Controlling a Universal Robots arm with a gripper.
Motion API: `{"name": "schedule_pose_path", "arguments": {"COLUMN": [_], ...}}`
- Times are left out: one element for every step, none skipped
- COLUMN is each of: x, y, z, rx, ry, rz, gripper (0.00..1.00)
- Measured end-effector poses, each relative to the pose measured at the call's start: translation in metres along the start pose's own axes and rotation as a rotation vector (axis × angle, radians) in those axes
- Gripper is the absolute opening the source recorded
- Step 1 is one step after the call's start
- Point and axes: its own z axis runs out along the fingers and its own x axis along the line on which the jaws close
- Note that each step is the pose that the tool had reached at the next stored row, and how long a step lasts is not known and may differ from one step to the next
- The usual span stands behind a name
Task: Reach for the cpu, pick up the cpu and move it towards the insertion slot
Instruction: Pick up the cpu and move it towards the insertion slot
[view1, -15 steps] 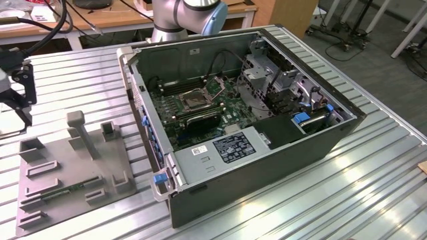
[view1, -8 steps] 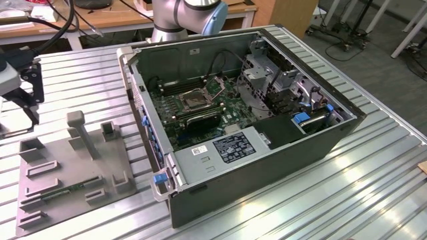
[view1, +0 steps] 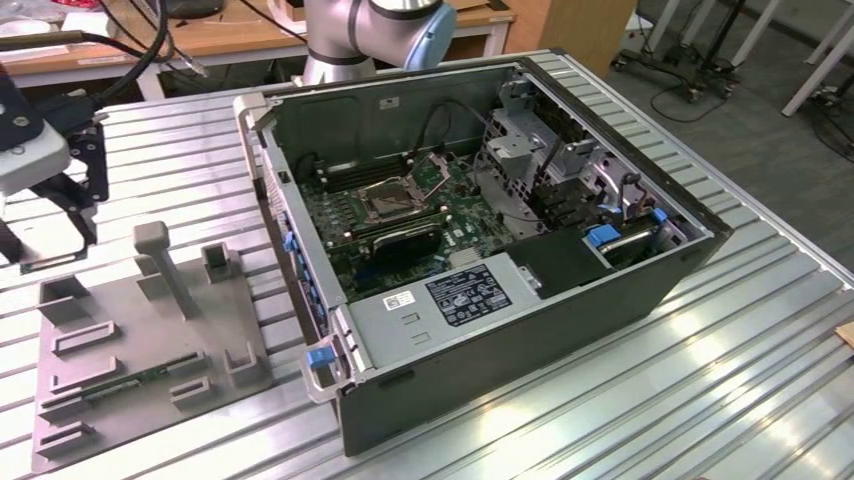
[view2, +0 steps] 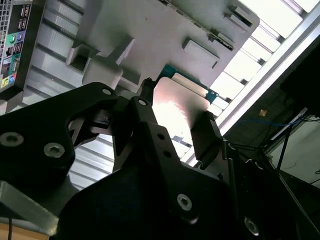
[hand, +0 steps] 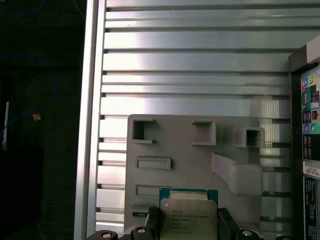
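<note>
The cpu (hand: 189, 214), a flat square chip with a pale metal top and a green edge, sits between my gripper's (hand: 189, 224) two black fingers, which are shut on its opposite sides. The second wrist view shows the same hold, with the cpu (view2: 181, 106) in the gripper (view2: 176, 122) above a grey fixture plate (view2: 150, 30). In the exterior view the gripper (view1: 47, 232) hangs at the far left, over the table beside that plate (view1: 134, 340). The insertion slot (view1: 386, 203), a square socket with a silvery frame, lies on the motherboard inside the open computer case, well to the exterior view's right of the gripper.
The open computer case (view1: 534, 330) has tall walls around the motherboard, with drive cages and cables on its far side. The fixture plate carries upright posts (view1: 151, 250) and a green memory stick (view1: 127, 383). The ribbed metal table (view1: 694, 400) ends close to the gripper.
</note>
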Motion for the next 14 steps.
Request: {"name": "schedule_pose_path", "arguments": {"x": [-0.0049,-0.0075,-0.0101,-0.0128,-0.0158,-0.0185,-0.0211,-0.0235,-0.026,-0.0286,-0.0314,-0.0339,-0.0361,-0.0375], "y": [-0.0001,-0.0002,-0.0002,-0.0003,-0.0003,-0.0004,-0.0005,-0.0005,-0.0006,-0.0006,-0.0006,-0.0007,-0.0007,-0.0008], "z": [0.0,0.0,0.0,0.0,0.0001,0.0001,0.0001,0.0001,0.0001,0.0001,0.0001,0.0002,0.0001,0.0002], "rx": [0.0,0.0001,0.0001,0.0,0.0,0.0,0.0,0.0,0.0,0.0001,0.0,0.0,0.0,0.0], "ry": [0.0,0.0,0.0001,0.0,-0.0001,-0.0001,0.0,0.0,0.0,0.0001,0.0,-0.0001,0.0,-0.0001], "rz": [0.0,0.0,0.0,0.0,0.0,0.0,0.0,0.0,0.0,0.0,0.0,0.0,0.0,0.0], "gripper": [0.54,0.54,0.54,0.54,0.54,0.54,0.54,0.54,0.54,0.54,0.54,0.54,0.54,0.54]}}
